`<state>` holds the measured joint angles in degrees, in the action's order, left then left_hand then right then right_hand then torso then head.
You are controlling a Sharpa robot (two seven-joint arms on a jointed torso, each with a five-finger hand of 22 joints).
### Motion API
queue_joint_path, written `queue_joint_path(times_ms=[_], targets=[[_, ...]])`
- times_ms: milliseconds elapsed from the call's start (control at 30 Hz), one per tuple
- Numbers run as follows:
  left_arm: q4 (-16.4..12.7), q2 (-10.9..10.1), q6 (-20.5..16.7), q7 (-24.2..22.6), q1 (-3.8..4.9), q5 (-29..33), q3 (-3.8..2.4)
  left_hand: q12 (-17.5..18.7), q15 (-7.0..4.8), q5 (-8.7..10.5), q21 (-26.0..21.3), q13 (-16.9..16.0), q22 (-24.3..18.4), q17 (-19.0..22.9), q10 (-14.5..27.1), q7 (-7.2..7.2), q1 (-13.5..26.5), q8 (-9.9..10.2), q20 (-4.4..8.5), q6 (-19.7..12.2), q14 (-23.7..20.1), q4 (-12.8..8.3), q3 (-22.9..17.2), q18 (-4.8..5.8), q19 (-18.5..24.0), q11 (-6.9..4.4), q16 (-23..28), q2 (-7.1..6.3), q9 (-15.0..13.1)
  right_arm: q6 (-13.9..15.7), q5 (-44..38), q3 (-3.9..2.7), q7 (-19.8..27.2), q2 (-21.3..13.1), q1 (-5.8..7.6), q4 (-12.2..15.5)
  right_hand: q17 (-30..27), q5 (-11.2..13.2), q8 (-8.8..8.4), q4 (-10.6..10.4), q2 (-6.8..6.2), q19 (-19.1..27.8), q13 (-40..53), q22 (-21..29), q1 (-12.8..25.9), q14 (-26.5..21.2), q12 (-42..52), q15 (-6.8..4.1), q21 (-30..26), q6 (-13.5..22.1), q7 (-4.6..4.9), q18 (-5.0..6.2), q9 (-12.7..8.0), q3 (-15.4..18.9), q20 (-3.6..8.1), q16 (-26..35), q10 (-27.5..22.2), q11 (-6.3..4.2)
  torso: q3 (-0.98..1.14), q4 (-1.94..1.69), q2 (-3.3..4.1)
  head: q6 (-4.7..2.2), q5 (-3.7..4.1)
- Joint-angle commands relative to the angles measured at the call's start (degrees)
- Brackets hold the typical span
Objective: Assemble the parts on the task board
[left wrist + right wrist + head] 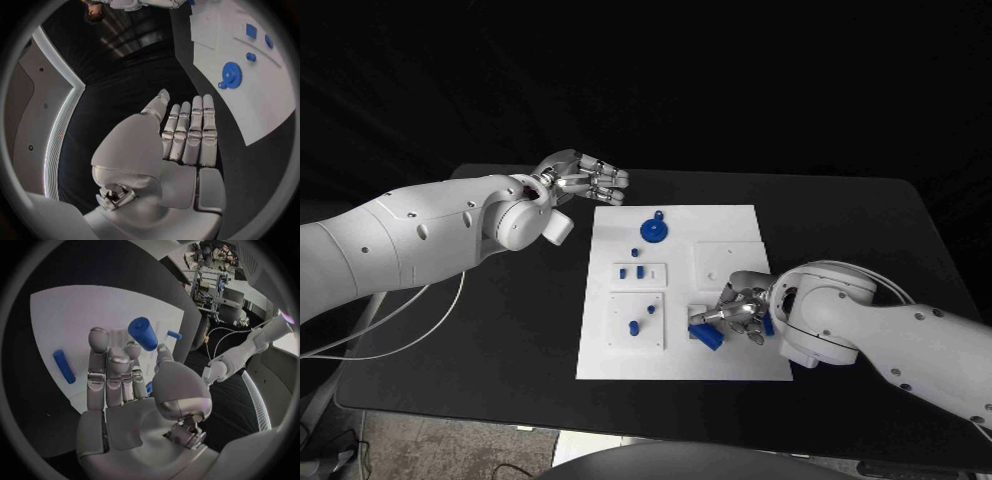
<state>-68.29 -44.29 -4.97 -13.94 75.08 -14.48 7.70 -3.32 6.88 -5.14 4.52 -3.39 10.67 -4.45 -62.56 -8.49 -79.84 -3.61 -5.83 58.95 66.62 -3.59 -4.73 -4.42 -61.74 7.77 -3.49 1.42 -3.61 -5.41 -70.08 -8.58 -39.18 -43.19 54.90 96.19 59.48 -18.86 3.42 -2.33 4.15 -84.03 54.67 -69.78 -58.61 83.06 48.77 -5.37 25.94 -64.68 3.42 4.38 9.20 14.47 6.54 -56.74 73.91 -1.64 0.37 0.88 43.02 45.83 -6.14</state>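
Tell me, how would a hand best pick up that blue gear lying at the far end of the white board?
Probably by the small raised knob at its centre, coming straight down from above. The blue gear lies flat on the task board, so its thin toothed rim offers little to pinch. The left hand, open beside the board's far corner, is nearest.

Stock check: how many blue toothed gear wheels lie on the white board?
1: a blue toothed gear wheel, far end of the white task board. The right hand, holding a blue cylinder, may hide more.
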Motion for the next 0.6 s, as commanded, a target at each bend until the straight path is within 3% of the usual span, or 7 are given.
queue_joint_path(times_ms=[33, 233, 600], targets=[[-0.13, 0.02, 0.90, -0.20, 0.01, 0.15, -0.02, -0.23, -0.04, -0.39, 0.05, 0.03, -0.10, -0.03, 0.14, 0.20, 0.54, -0.03, 0.01, -0.14, -0.27, 0.50, -0.02, 0.01, -0.25, 0.07, -0.12, 0.02, 0.00, -0.87, -2.27, -0.05, -0.18, -0.05, -0.05, 0.18, -0.04, 0.41, 0.25, 1.31, -0.48, -2.19, 0.00, -0.03, -1.53, 0.10, 0.30, -0.06, 0.21, -0.44, 0.04, 0.05, 0.05, -0.29, 0.13, 0.16, -0.02, -0.28, 0.00, 0.00, 0.00, 0.05, 0.01], [-0.12, 0.01, 0.93, -0.11, 0.01, 0.15, -0.02, -0.23, -0.03, -0.41, 0.05, 0.03, -0.23, -0.03, 0.14, 0.19, 0.40, -0.02, 0.01, -0.17, -0.29, 0.54, -0.05, 0.00, -0.26, 0.08, -0.12, -0.05, 0.00, -0.72, -5.62, -0.07, -0.03, -0.13, -0.05, 0.15, -0.21, 0.98, 0.23, 1.84, -1.65, -2.13, -0.12, 0.07, -1.75, 0.05, 0.15, -0.03, 0.00, -0.36, 0.09, 0.05, -0.04, -0.52, 0.11, 0.39, -0.16, -0.24, 0.02, 0.02, 0.01, 0.06, 0.00], [-0.12, -0.03, 0.94, -0.04, 0.01, 0.15, -0.01, -0.24, -0.01, -0.40, 0.03, 0.03, -0.33, -0.02, 0.19, 0.18, 0.43, -0.01, -0.02, -0.23, -0.33, 0.61, -0.03, 0.01, -0.24, 0.09, -0.11, -0.07, 0.01, 0.64, -11.56, -0.10, 0.56, -0.17, -0.05, 0.28, -0.34, 2.36, 0.25, 0.35, -3.95, -2.17, -0.14, 0.17, -2.05, 0.04, 0.21, 0.00, -0.13, -0.26, 0.12, 0.10, -0.10, -1.93, 0.06, 0.61, -0.22, -0.20, 0.04, 0.02, 0.00, 0.05, 0.18]])
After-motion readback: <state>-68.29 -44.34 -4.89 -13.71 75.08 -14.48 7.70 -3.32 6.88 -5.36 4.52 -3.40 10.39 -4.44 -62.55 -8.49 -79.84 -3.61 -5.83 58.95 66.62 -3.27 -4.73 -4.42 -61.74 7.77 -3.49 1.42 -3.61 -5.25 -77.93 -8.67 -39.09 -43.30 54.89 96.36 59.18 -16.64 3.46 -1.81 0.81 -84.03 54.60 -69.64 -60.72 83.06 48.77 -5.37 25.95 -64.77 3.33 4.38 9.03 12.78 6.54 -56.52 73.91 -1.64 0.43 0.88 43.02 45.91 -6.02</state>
